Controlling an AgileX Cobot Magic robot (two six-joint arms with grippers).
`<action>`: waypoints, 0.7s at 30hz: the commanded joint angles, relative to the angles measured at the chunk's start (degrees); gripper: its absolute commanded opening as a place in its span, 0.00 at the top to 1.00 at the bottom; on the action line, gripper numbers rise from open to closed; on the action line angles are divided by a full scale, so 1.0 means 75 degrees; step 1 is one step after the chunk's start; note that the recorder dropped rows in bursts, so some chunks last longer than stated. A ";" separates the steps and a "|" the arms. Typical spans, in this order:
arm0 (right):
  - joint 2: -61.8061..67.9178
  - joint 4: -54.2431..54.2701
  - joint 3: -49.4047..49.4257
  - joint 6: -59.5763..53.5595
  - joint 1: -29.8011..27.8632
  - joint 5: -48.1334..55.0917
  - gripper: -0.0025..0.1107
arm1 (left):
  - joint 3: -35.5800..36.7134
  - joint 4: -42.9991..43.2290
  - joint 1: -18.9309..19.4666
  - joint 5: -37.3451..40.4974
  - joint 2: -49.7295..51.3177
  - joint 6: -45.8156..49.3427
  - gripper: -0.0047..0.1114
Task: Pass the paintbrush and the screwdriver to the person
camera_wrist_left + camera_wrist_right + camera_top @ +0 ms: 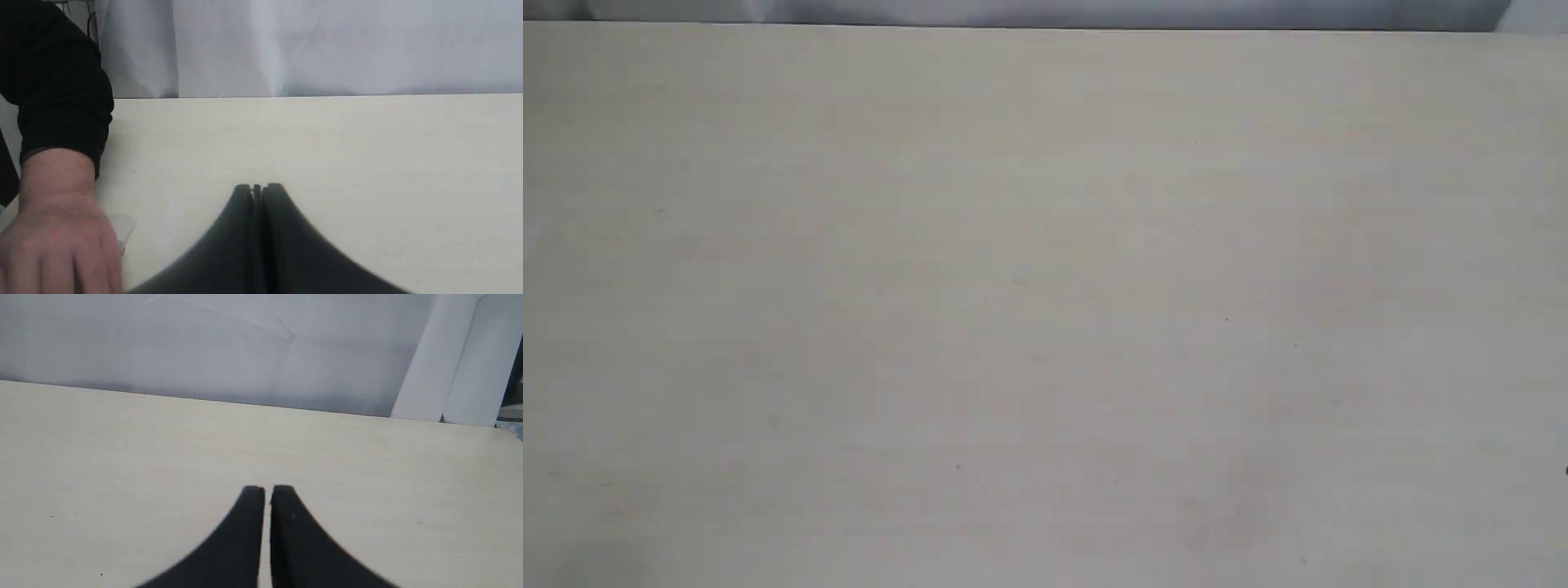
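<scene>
Person [57, 232]: bare hand, dark sleeve, back up, low at table [367, 163], near L gripper [258, 188]. L gripper: 2 fingers pressed together, nothing held. R gripper [267, 489]: thin slit btwn fingers, nothing held, over table.

Smooth matte-black fingers [233, 237], square-tipped, flaring broadly toward the base.

Only the left wrist view shows the person's bare, light-skinned hand [57, 241]. It is turned palm-down with the back of the hand and the knuckles facing the camera, low over the pale cream wooden tabletop [327, 163] (whether it touches the surface cannot be told). The fingertips are cut off by the frame. A loose black fabric sleeve [57, 90] covers the forearm and ends at the wrist.
</scene>
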 commanded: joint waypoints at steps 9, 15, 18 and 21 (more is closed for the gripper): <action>-0.0026 0.0246 0.0129 -0.0276 -0.0015 -0.0029 0.94 | 0.0015 -0.0025 -0.0063 -0.0042 -0.0019 -0.0015 0.96; -0.0026 0.2146 0.0262 -0.2371 -0.0015 -0.0095 0.94 | 0.0015 -0.0010 -0.0063 -0.0061 -0.0019 -0.0015 0.96; -0.0026 0.2225 0.0262 -0.2418 -0.0015 -0.0095 0.94 | 0.0015 -0.0010 -0.0063 -0.0046 -0.0019 -0.0015 0.96; -0.0026 0.2225 0.0262 -0.2418 -0.0029 -0.0082 0.94 | 0.0015 -0.0010 -0.0063 -0.0046 -0.0019 -0.0015 0.96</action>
